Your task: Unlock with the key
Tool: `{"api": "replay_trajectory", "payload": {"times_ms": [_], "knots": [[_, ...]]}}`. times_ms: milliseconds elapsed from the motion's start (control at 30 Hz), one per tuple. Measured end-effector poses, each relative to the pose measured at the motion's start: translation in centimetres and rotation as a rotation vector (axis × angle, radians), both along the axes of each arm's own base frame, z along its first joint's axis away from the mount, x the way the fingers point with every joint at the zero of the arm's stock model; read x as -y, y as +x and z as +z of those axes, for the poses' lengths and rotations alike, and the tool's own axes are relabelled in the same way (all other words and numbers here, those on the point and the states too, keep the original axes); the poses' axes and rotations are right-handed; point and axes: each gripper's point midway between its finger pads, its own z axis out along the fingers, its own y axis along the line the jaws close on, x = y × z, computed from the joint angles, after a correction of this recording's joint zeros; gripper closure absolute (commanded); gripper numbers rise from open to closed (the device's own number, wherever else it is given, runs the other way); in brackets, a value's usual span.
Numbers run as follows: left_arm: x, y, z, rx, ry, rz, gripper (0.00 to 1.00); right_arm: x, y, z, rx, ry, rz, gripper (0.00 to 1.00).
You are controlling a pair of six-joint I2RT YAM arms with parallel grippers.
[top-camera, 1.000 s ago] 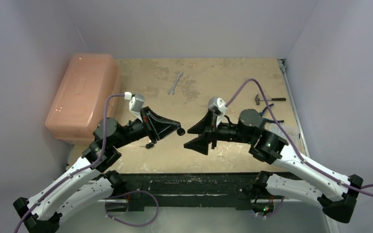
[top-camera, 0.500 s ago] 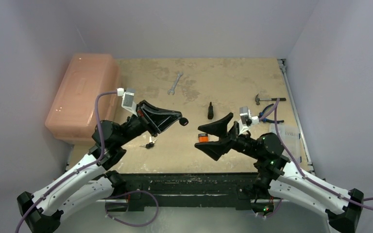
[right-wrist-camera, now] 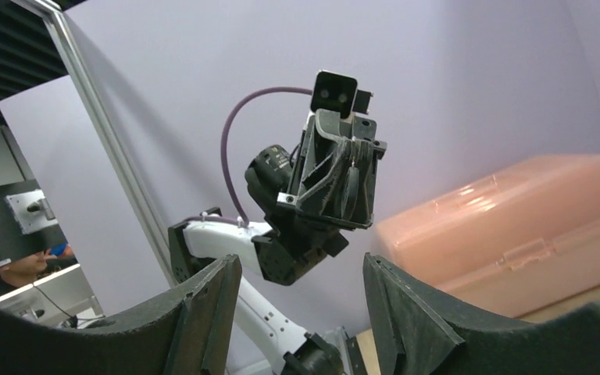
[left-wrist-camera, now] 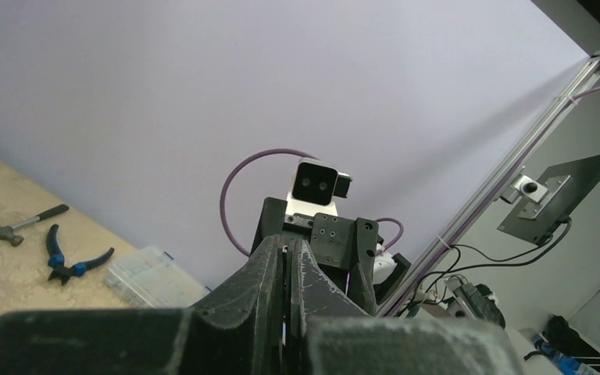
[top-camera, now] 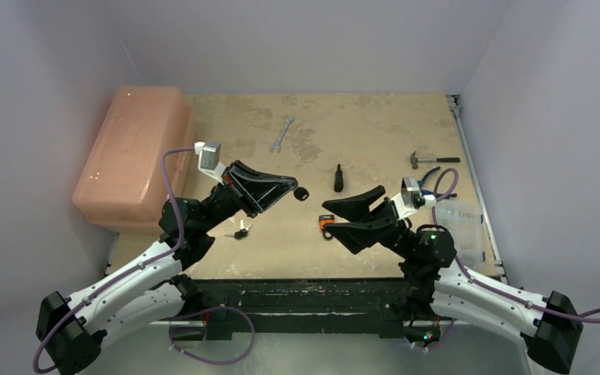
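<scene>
My left gripper [top-camera: 294,186] is raised over the table's middle and shut on a small black-headed key [top-camera: 301,193]. Its jaws are pressed together in the left wrist view [left-wrist-camera: 289,258], with a thin metal strip between them. A small orange padlock [top-camera: 326,223] lies on the table, below the tips of my right gripper [top-camera: 329,218]. That gripper is open, empty, lifted off the table and pointing at the left gripper, which also shows in the right wrist view [right-wrist-camera: 349,186]. A second bunch of keys [top-camera: 240,233] lies on the table under the left arm.
A pink toolbox [top-camera: 131,152] fills the left side. A wrench [top-camera: 281,133] lies at the back and a short black tool [top-camera: 338,177] in the middle. A hammer [top-camera: 426,160], pliers [top-camera: 437,184] and a clear plastic box [top-camera: 461,226] are on the right.
My right arm rose, moved slightly right and tilted up, uncovering the padlock and the black tool. My left gripper rose, still holding the key.
</scene>
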Motion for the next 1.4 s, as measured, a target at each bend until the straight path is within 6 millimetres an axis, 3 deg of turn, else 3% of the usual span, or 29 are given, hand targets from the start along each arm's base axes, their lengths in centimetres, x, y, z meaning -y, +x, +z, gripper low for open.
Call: {"api": "replay_trajectory", "payload": {"times_ms": [200, 600, 867, 1400], "knots": [[-0.1, -0.2, 0.7, 0.013, -0.038, -0.012, 1.0, -0.2, 0.2, 0.6, 0.012, 0.022, 0.001, 0.38], [0.7, 0.3, -0.8, -0.03, -0.059, -0.05, 1.0, -1.2, 2.0, 3.0, -0.009, 0.019, -0.047, 0.43], [0.9, 0.2, -0.7, -0.033, -0.105, -0.081, 1.0, -2.2, 3.5, 1.9, -0.052, -0.042, -0.088, 0.44], [1.1, 0.5, -1.1, -0.038, -0.12, -0.09, 1.0, -3.1, 4.4, 1.4, -0.077, -0.088, -0.106, 0.61]]}}
